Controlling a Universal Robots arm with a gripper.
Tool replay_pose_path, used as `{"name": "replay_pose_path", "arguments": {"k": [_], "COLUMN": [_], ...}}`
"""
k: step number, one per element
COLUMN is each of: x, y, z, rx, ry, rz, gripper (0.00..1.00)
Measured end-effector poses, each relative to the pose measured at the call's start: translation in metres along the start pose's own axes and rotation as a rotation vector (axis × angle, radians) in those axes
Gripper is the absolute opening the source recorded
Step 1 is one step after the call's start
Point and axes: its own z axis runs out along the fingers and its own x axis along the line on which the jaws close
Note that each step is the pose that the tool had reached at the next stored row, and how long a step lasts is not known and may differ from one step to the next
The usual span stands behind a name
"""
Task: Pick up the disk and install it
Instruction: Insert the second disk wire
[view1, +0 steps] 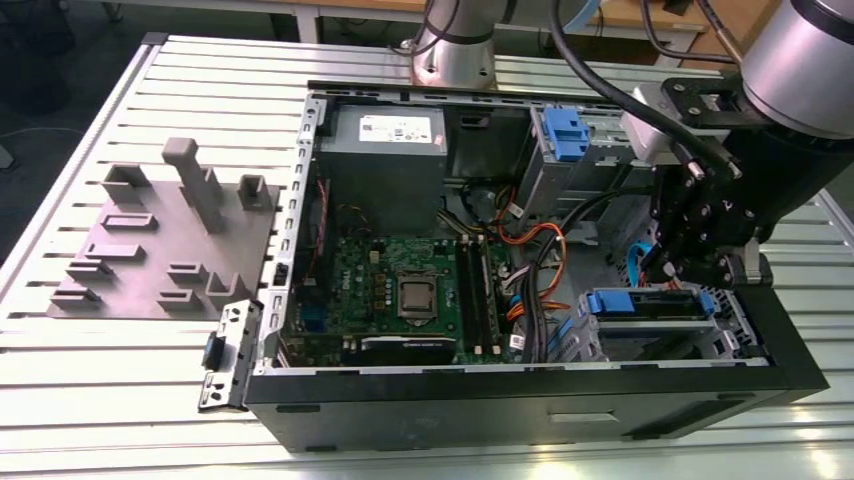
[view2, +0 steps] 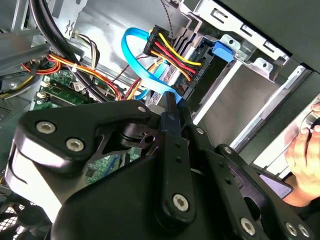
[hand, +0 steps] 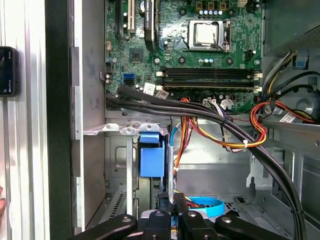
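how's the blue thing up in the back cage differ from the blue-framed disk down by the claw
The blue tab is small and sits on the drive cage at the case's far end; the disk shows a longer blue strip, low in the near bay beside the claw. The tab stands clear; the arm overhangs the disk. Both are bright blue plastic.

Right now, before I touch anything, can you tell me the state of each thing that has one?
Computer case: lying on its side, open, side panel off.
Disk: standing on its edge in the drive cage at the case's corner; I cannot tell whether it is fully seated.
Tool: down inside the case, right above the disk.
Processor: bare, no cooler on it.
Blue cable: bent in a loop.
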Motion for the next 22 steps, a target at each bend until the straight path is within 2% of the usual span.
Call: {"name": "replay_pose_path", "arguments": {"k": [1,2,4,5,11,16,22], "x": [0.0002,0.0012,0.0031,0.0040,0.0081,0.0121,0.0171], "y": [0.0000,0.0001,0.0001,0.0001,0.0001,0.0002,0.0002], "z": [0.0001,0.0001,0.0002,0.0003,0.0026,0.0044,0.0059], "rx": [0.0000,-0.0002,-0.0003,-0.0003,-0.0004,-0.0003,-0.0004], "ry": [-0.0018,-0.0173,-0.0387,-0.0423,-0.0427,-0.0456,-0.0454], "rz": [0.000,0.001,0.002,0.002,0.002,0.002,0.002], "gripper": [0.16,0.16,0.16,0.16,0.16,0.16,0.16]}}
